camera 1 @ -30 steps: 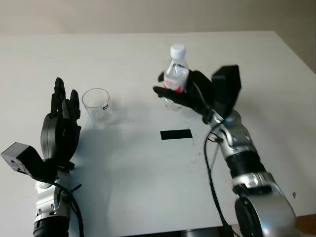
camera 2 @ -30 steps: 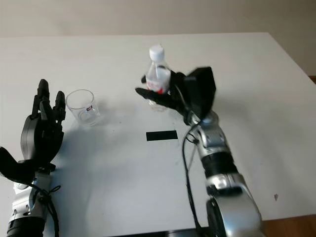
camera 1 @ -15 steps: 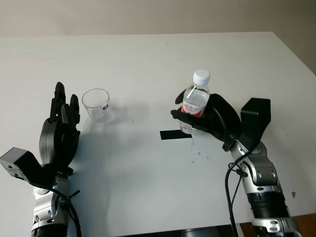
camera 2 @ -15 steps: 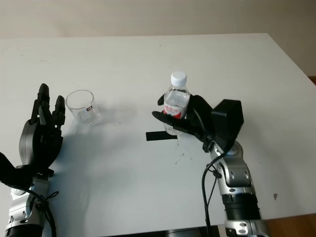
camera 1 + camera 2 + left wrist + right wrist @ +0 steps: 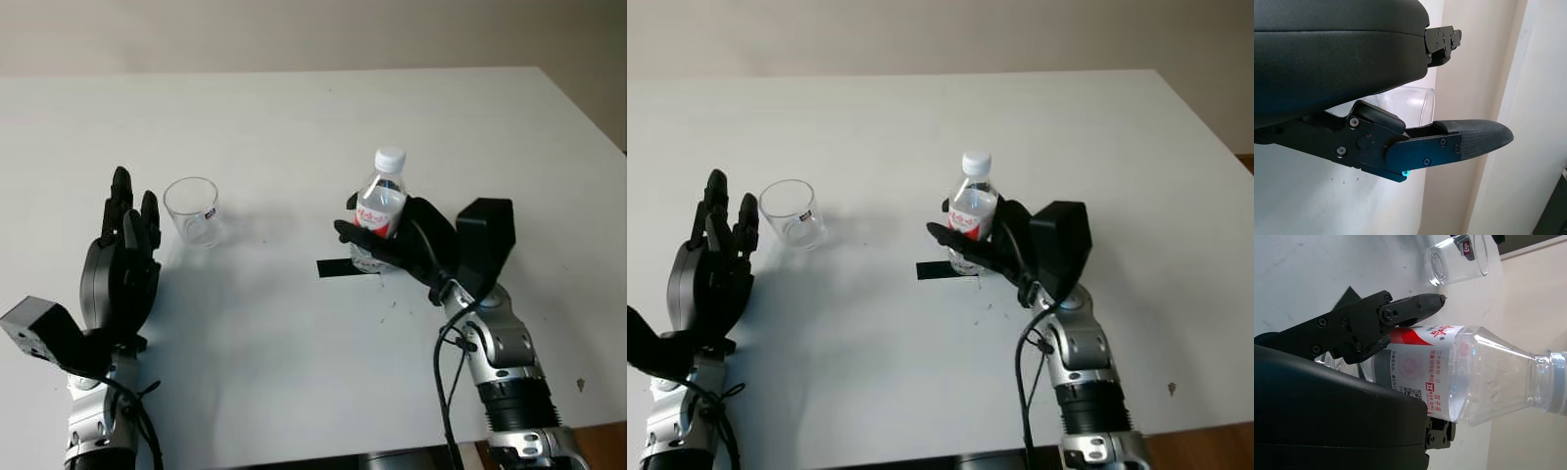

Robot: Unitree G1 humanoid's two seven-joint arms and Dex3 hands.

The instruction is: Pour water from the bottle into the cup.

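1. I see my right hand [image 5: 407, 250] closed around the middle of a clear plastic bottle [image 5: 377, 211], its fingers wrapped over the red-and-white label.
2. The bottle stands upright, long axis vertical, with its white cap [image 5: 389, 159] on top. Its base sits at or just above the white table [image 5: 294, 117], right at the end of a strip of black tape [image 5: 338, 267]; I cannot tell whether it touches.
3. The clear cup [image 5: 193, 210] stands upright on the table, mouth up, well apart from the bottle and off to my left of it, at about the same depth.
4. My left hand [image 5: 122, 264] is open and holds nothing, just beside the cup on its near left side. The left wrist view shows the cup's rim close behind the fingers [image 5: 1469, 139].
5. I judge the coming move is to set the bottle down at the black tape and let it go.
6. The cap looks fitted, so nothing would pour as things stand.
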